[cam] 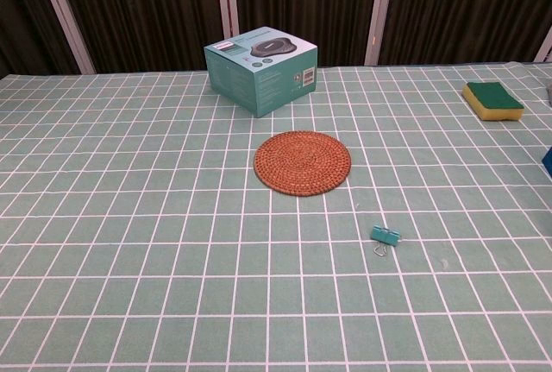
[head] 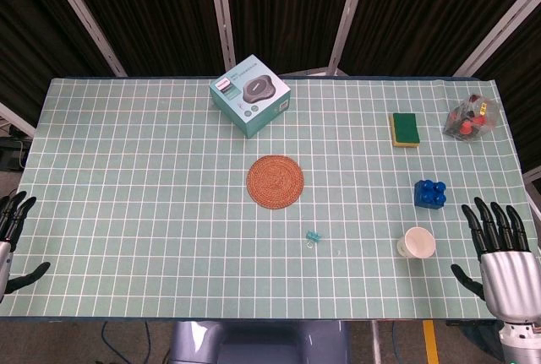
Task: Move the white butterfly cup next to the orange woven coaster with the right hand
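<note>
The white cup (head: 417,243) stands on the table near the front right; its butterfly print cannot be made out. The orange woven coaster (head: 275,182) (cam: 303,161) lies flat at the table's middle, well to the cup's left. My right hand (head: 500,254) hovers at the table's right front corner, fingers spread and holding nothing, a short way right of the cup. At the left front edge my left hand (head: 12,233) is partly cut off, fingers apart and holding nothing. The chest view shows neither hand nor the cup.
A teal box (head: 250,94) (cam: 261,68) stands behind the coaster. A green-and-yellow sponge (head: 405,129) (cam: 492,101), a blue brick (head: 430,193) and a bag of small toys (head: 469,118) sit at the right. A small teal binder clip (head: 314,237) (cam: 385,236) lies between coaster and cup.
</note>
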{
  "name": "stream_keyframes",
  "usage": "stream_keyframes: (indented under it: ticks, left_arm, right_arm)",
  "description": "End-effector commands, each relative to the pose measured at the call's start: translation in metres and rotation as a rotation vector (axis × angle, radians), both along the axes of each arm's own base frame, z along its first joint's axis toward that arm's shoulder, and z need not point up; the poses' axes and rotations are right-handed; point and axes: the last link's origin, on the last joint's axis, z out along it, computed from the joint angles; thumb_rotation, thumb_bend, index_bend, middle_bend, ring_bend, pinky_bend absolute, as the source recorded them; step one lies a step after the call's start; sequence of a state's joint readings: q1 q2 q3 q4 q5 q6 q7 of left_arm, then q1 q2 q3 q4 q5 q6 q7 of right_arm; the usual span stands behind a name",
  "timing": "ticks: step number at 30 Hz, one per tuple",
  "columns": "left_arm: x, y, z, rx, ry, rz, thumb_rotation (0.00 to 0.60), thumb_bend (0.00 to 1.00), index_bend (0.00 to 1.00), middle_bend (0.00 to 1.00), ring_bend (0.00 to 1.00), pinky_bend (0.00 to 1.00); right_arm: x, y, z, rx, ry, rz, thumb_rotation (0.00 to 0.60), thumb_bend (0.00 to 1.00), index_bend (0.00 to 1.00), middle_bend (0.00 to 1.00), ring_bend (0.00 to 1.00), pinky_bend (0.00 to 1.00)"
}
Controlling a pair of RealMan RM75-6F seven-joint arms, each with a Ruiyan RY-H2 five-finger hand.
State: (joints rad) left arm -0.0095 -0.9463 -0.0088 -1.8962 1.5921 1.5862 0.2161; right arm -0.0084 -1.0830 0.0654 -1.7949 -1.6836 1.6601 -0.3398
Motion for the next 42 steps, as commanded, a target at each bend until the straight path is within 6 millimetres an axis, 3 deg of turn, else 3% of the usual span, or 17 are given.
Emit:
stream_keyframes:
  ticks: [1, 10, 20, 30, 35, 42]
  left_arm:
    - [0.000, 0.000, -0.001, -0.001, 0.001, 0.000, 0.600, 0.00, 0.00, 0.00, 0.00, 0.00]
    - [0.001, 0.003, -0.004, -0.002, 0.006, 0.004, 0.600, 0.00, 0.00, 0.00, 0.00, 0.00]
    - [-0.005, 0.020, -0.014, -0.016, 0.030, 0.054, 0.600, 0.00, 0.00, 0.00, 0.00, 0.00]
    - [-0.013, 0.031, -0.024, -0.041, 0.060, 0.100, 0.600, 0.00, 0.00, 0.00, 0.00, 0.00]
    - [-0.015, 0.031, -0.027, -0.055, 0.068, 0.109, 0.600, 0.00, 0.00, 0.00, 0.00, 0.00]
    - [-0.016, 0.032, -0.029, -0.064, 0.071, 0.114, 0.600, 0.00, 0.00, 0.00, 0.00, 0.00]
  right_arm:
    - [-0.001, -0.001, -0.001, 0.008, 0.004, -0.010, 0.600, 0.00, 0.00, 0.00, 0.00, 0.00]
    - [-0.003, -0.011, -0.028, 0.120, 0.101, 0.004, 0.600, 0.00, 0.00, 0.00, 0.00, 0.00]
    - [0.007, -0.038, -0.091, 0.330, 0.621, 0.235, 0.600, 0.00, 0.00, 0.00, 0.00, 0.00]
    - [0.010, -0.055, -0.139, 0.429, 0.910, 0.342, 0.600, 0.00, 0.00, 0.00, 0.00, 0.00]
    - [0.001, -0.056, -0.151, 0.469, 0.983, 0.332, 0.600, 0.00, 0.00, 0.00, 0.00, 0.00]
    - [-0.017, -0.062, -0.152, 0.472, 1.044, 0.240, 0.600, 0.00, 0.00, 0.00, 0.00, 0.00]
